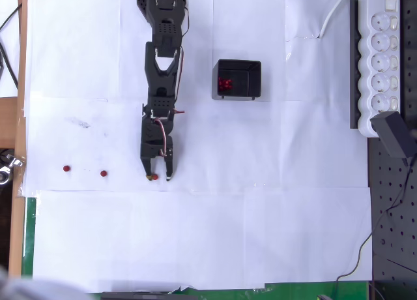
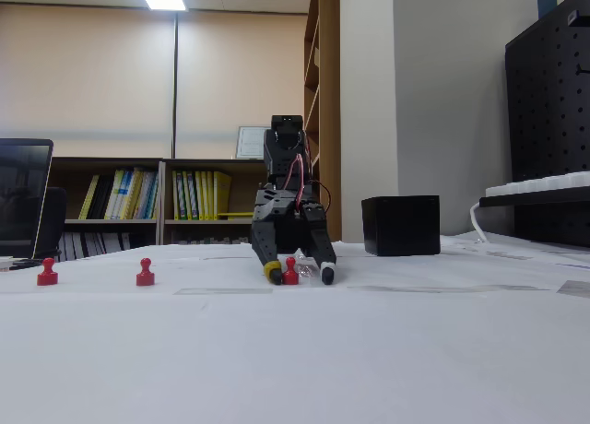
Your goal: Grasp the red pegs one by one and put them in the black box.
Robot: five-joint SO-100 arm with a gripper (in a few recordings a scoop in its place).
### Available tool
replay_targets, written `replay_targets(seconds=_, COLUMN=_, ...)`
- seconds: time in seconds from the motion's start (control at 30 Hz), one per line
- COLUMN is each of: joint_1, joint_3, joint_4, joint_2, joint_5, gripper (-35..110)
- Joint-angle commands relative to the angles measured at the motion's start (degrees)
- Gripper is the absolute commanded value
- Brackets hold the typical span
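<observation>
1. Nearest the fixed camera lies the bare white paper (image 2: 295, 350) that covers the table, with nothing of the task on it.
2. Next comes a row of three red pegs standing upright on the paper. In the fixed view the far-left peg (image 2: 47, 273) and the second peg (image 2: 145, 272) stand well apart from the arm; the overhead view shows the same two (image 1: 66, 168) (image 1: 103, 173) to the left of the fingers.
3. The third peg (image 2: 290, 271) stands between the fingertips of the gripper (image 2: 298, 273), which is lowered to the paper. The fingers are apart, one on each side of the peg, and not yet clamped on it. In the overhead view the peg (image 1: 154, 177) sits just beside the left finger of the gripper (image 1: 157, 176).
4. Farther back, the black box (image 2: 400, 225) stands on the paper to the right of the arm. From overhead, the box (image 1: 238, 79) already holds a small cluster of red pegs (image 1: 225, 85) in its left part; how many is too small to tell.
5. Judged from this, the task is well begun but unfinished: some pegs are boxed, one is about to be grasped, and two wait on the paper.
6. Beyond the box lies a white power strip (image 1: 381, 59), apart from the work.
</observation>
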Motion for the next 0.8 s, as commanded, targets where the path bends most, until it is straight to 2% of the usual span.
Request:
replay_targets(seconds=0.0, joint_1=-0.7, joint_3=1.1, joint_4=0.5, joint_2=-0.6, joint_5=-0.8, gripper=10)
replay_targets(seconds=0.17, joint_1=-0.6, joint_3=0.2, joint_4=2.1, joint_2=-2.7, joint_5=-1.8, gripper=1)
replay_targets(seconds=0.23, joint_1=-0.5, joint_3=0.2, joint_4=5.9, joint_2=-5.5, joint_5=-3.1, gripper=0)
replay_targets(seconds=0.3, joint_1=-0.8, joint_3=0.6, joint_4=18.9, joint_2=-12.5, joint_5=-6.8, gripper=0)
replay_targets(seconds=0.33, joint_1=-0.9, joint_3=2.7, joint_4=29.2, joint_2=-16.3, joint_5=-8.8, gripper=0)
replay_targets(seconds=0.4, joint_1=-3.5, joint_3=11.9, joint_4=65.5, joint_2=-30.0, joint_5=-14.2, gripper=0)
replay_targets(seconds=0.5, joint_1=-12.0, joint_3=25.9, joint_4=98.8, joint_2=-40.0, joint_5=-20.3, gripper=0)
replay_targets(seconds=0.6, joint_1=-23.3, joint_3=34.5, joint_4=115.2, joint_2=-43.6, joint_5=-25.7, gripper=0)
replay_targets(seconds=0.67, joint_1=-30.9, joint_3=34.2, joint_4=117.7, joint_2=-45.7, joint_5=-29.4, gripper=0)
replay_targets(seconds=0.77, joint_1=-39.7, joint_3=25.0, joint_4=116.8, joint_2=-46.1, joint_5=-31.8, gripper=0)
